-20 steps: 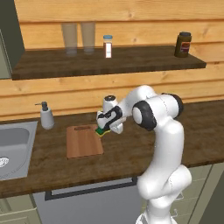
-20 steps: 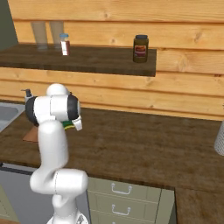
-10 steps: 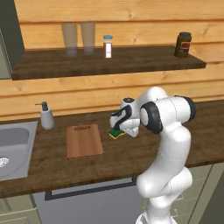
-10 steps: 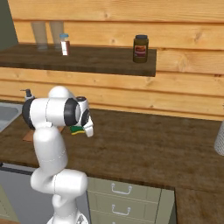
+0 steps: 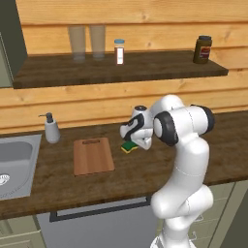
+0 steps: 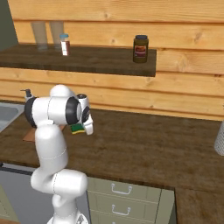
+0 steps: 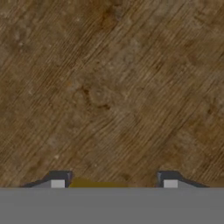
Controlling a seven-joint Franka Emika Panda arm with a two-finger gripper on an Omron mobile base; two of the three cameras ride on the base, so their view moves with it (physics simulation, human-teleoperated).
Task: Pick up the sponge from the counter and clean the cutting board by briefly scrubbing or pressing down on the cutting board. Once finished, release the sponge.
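we've got the sponge (image 5: 129, 147) released from the gripper (image 5: 131, 145), just right of the board (image 5: 93, 155), off it, resting on the counter (image 5: 58, 186). pickup done; scrub and release look done too.

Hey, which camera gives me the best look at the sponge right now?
The left base view: the sponge shows green top and yellow base, lying on the counter beside the cutting board, under the gripper. The right base view shows part of it beside the white arm. The hand view shows a yellow sliver between the fingers.
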